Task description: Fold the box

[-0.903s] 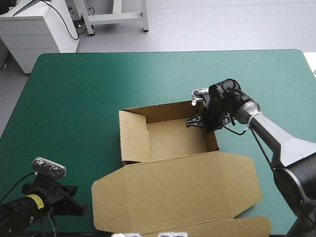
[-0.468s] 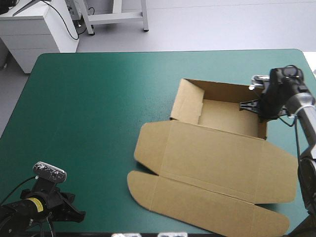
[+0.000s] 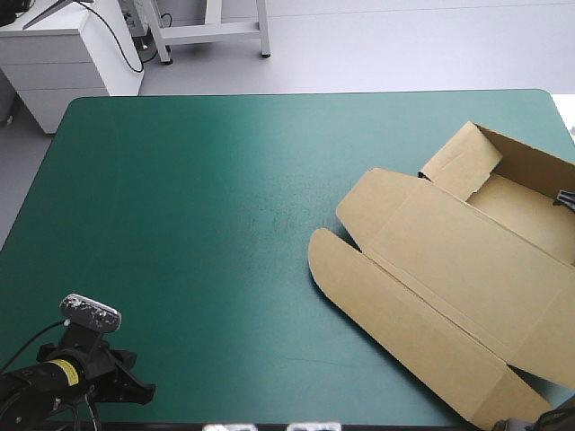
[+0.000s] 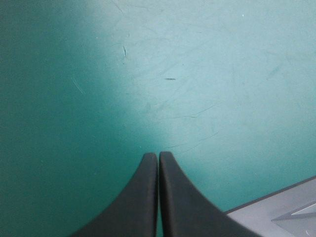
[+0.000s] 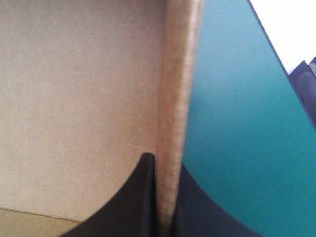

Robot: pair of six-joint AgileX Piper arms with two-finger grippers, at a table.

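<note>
- Box (image 3: 467, 278): one raised wall (image 5: 177, 98) is pinched between the two black fingers of the right tool (image 5: 165, 163). The tool is clenched on the board, with one finger inside the tray and the other outside, over the teal-green cover.
- High view: only a black sliver of that tool shows, at the picture's 3 o'clock edge.
- Position: the box lies on the 3-to-4 o'clock side of the surface (image 3: 207, 206). The tray, walls raised, sits toward 2 o'clock. The lid (image 3: 431, 242) lies flat, spreading from the tray toward 7 o'clock, its rounded flaps untucked. The tray runs out of view, so whether it overhangs the surface edge cannot be told.
- Left tool (image 4: 158, 157): clenched on nothing, fingers meeting in a point. It is parked over bare cover at the 7 o'clock corner, well apart from the box.
- Judgement, step in hand: the half-formed box is being repositioned by its wall; this is not a fold.
- Judgement, next move: settle the tray flat within reach of both tools, then release the wall without pulling it down.
</note>
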